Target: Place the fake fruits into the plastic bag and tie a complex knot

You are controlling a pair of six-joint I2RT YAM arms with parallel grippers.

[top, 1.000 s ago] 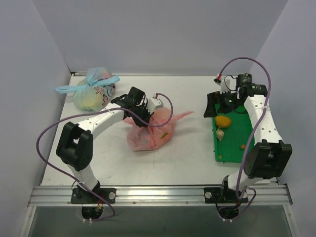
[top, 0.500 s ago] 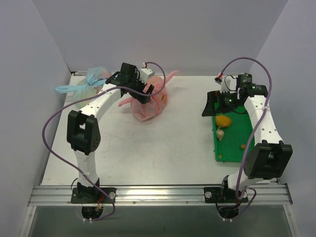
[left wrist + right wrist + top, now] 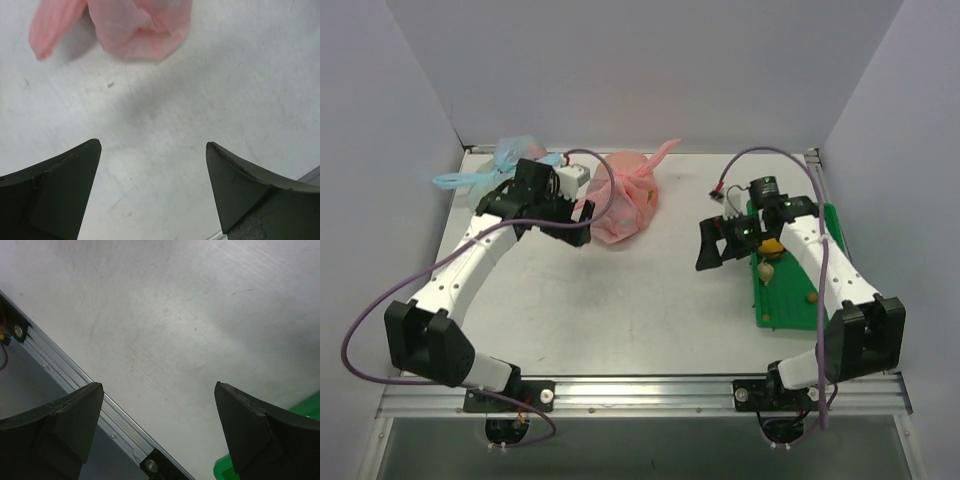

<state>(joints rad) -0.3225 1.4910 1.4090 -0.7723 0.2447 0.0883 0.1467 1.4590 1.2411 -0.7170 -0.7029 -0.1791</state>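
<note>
The pink plastic bag [image 3: 625, 205] lies at the back middle of the table, bulging, with its twisted top ending in pointed ears [image 3: 660, 155]. My left gripper [image 3: 578, 228] stands open just left of it, apart from it; in the left wrist view only bare table shows between the fingertips [image 3: 153, 144], with the bag [image 3: 140, 25] ahead. My right gripper [image 3: 718, 245] hangs open and empty over the table [image 3: 159, 386], left of the green tray [image 3: 798, 300]. A yellow-orange fruit [image 3: 772, 246], a pale piece [image 3: 766, 270] and a small orange piece [image 3: 811, 296] lie on the tray.
A pale blue flower-printed bag [image 3: 505, 172] with a bow-like knot sits at the back left, behind the left arm. The tray's corner [image 3: 225, 471] and the table's metal front rail [image 3: 75, 382] show in the right wrist view. Grey walls close in the table.
The left gripper carried the pink bag toward the back of the table, opened, and drew back to its left. The right arm swung left off the tray, its gripper still open.
</note>
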